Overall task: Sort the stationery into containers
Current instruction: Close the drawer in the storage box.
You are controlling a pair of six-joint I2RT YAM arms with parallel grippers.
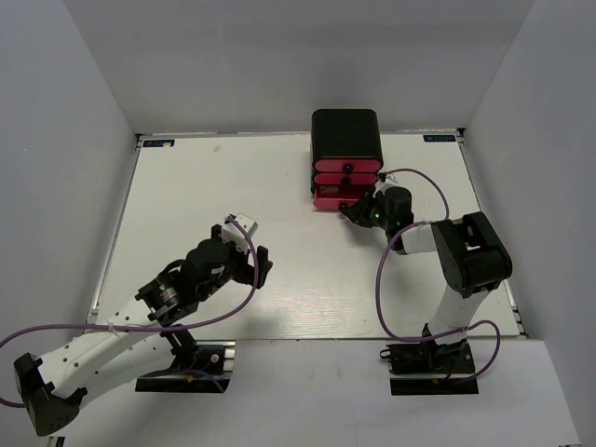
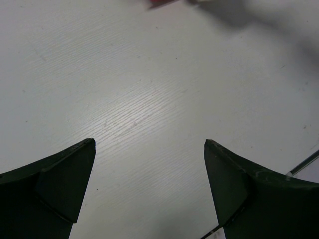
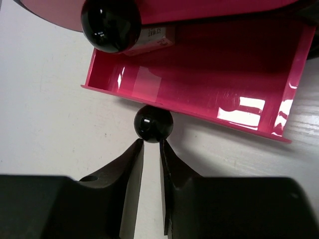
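The glossy black cabinet [image 1: 345, 135] stands at the back of the table with three pink drawers. The bottom drawer [image 1: 328, 199] is pulled out; in the right wrist view its pink tray [image 3: 209, 74] is open, with a pale labelled block [image 3: 152, 36] at its back, half hidden under the drawer above. My right gripper [image 3: 151, 143] is nearly shut, its fingertips touching the near side of the bottom drawer's black knob [image 3: 153, 123], not around it. My left gripper [image 2: 149, 144] is open and empty over bare table. No pens show anywhere.
The middle drawer's knob [image 3: 110, 22] hangs just above the open tray. White walls [image 1: 65, 140] enclose the table on three sides. The right arm's purple cable [image 1: 419, 182] loops beside the cabinet. A blurred red edge [image 2: 159, 3] shows at the top of the left wrist view.
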